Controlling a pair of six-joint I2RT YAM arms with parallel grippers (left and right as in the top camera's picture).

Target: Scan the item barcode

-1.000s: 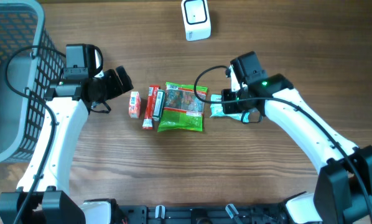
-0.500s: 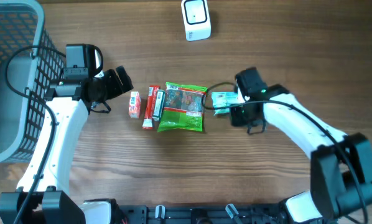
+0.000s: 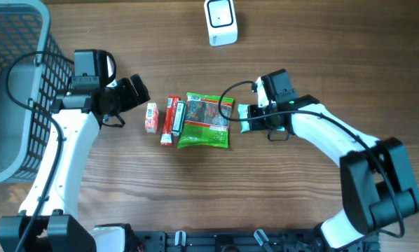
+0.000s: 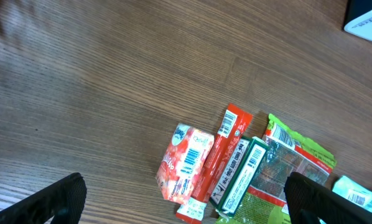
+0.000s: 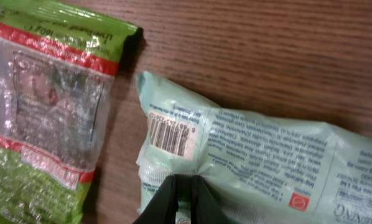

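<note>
The right hand pinches the near edge of the pale green packet, barcode facing up, just right of the green bag; from above, the arm hides most of it. The left hand is spread wide. Only a corner of the scanner shows in the left wrist view

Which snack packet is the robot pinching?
The pale mint-green plastic packet beside the big green plastic bag. Only it sits pinched in the right gripper.
</note>
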